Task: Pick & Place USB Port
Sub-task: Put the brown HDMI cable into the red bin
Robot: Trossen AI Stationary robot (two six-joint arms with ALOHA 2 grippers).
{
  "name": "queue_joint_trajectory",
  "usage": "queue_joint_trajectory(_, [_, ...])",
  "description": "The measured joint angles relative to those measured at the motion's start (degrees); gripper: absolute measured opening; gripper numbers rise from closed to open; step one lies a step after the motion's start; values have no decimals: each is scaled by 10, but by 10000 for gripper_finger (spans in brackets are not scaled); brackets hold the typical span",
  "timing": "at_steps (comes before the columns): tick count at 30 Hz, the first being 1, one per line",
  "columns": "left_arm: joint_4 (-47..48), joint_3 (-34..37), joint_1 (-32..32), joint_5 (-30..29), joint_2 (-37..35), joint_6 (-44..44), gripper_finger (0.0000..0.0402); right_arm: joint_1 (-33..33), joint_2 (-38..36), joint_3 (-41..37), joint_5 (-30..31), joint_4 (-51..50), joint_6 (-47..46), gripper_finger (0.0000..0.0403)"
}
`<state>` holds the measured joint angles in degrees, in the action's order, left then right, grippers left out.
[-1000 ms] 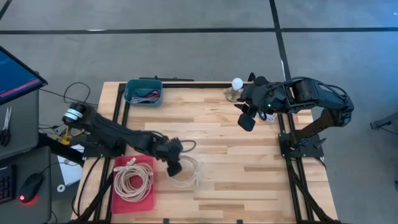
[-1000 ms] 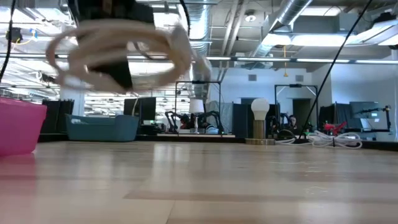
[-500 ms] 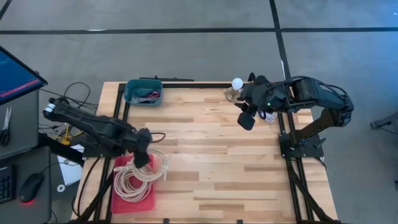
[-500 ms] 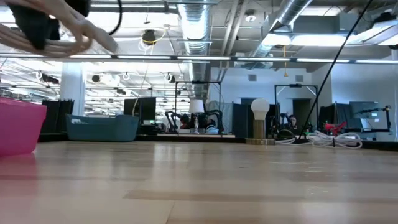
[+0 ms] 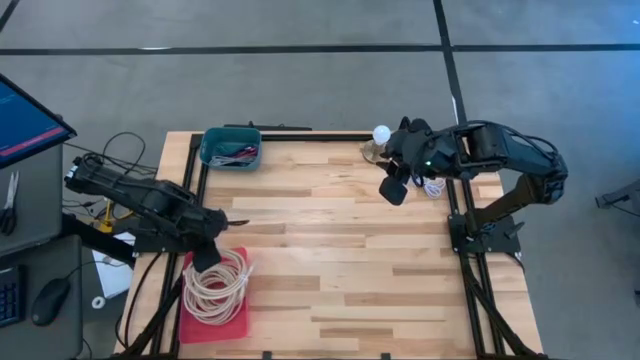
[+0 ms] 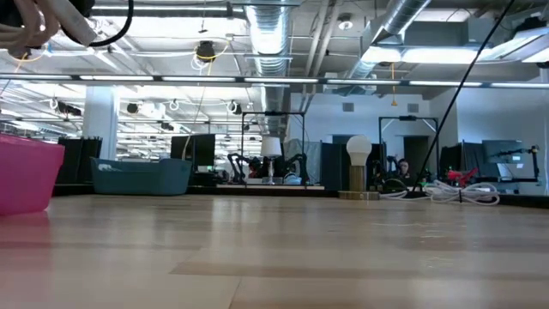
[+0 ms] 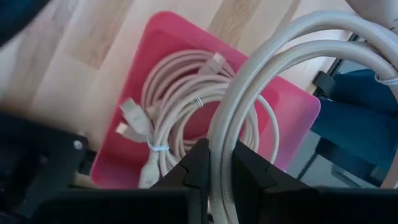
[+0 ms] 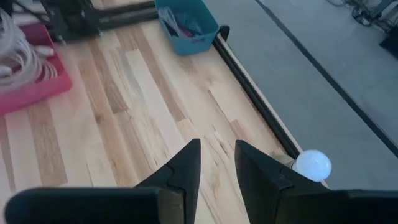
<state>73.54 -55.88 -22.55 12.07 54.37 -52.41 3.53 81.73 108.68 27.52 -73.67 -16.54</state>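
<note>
My left gripper (image 5: pixel 205 250) (image 7: pixel 216 163) hangs over the near-left corner of the table, shut on a coil of white USB cable (image 5: pixel 228 272) (image 7: pixel 273 56). Under it a pink tray (image 5: pixel 192 262) (image 7: pixel 292 112) holds another tied white cable coil (image 7: pixel 180 99). From above, the two coils overlap. In the low view the held coil (image 6: pixel 39 26) shows at the top left, above the pink tray (image 6: pixel 26 176). My right gripper (image 5: pixel 392 190) (image 8: pixel 217 163) waits open and empty in the air near the table's far-right corner. My left gripper pinches the bundled strands of the coil (image 7: pixel 219 134) between its two fingers, coming from above and pointing down. The strands run up out of the fingers, and the loop spreads beyond them. The coil is lifted above the pink tray; I cannot tell whether its low side touches the coil inside.
A teal bin (image 5: pixel 231 148) (image 8: pixel 186 25) with small items sits at the far-left edge. A lamp with a round white bulb (image 5: pixel 381 135) (image 8: pixel 312 165) stands at the far edge, and loose white cables (image 5: pixel 432 185) lie beside the right arm. Bare wood spans the middle (image 5: pixel 340 260).
My left gripper has carried the coil from the near middle of the table toward the left edge, stopping over the pink tray. The coil has stayed shut in the fingers and lifted. My right gripper has kept nearly still.
</note>
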Motion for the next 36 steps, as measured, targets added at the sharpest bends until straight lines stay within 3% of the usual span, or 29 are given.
queue_joint_trajectory(7, [18,10,0,13,4,-6,38,0,0,-31,-2,0,0,91])
queue_joint_trajectory(13, [12,92,-15,33,5,-6,38,0,1,-52,-5,-3,-14,91])
queue_joint_trajectory(16, [-34,138,-24,66,5,-14,38,1,1,-52,-5,-1,-14,91])
queue_joint_trajectory(22, [-166,216,-43,70,5,-35,38,1,1,-52,-5,0,-15,91])
queue_joint_trajectory(26, [-190,248,-45,64,4,-58,40,0,1,-52,-4,0,-15,91])
queue_joint_trajectory(33, [-195,256,-45,67,3,-66,137,0,1,-52,-2,0,-15,91])
queue_joint_trajectory(36, [-199,257,-43,97,3,-69,165,-3,1,-52,-2,0,-15,91])
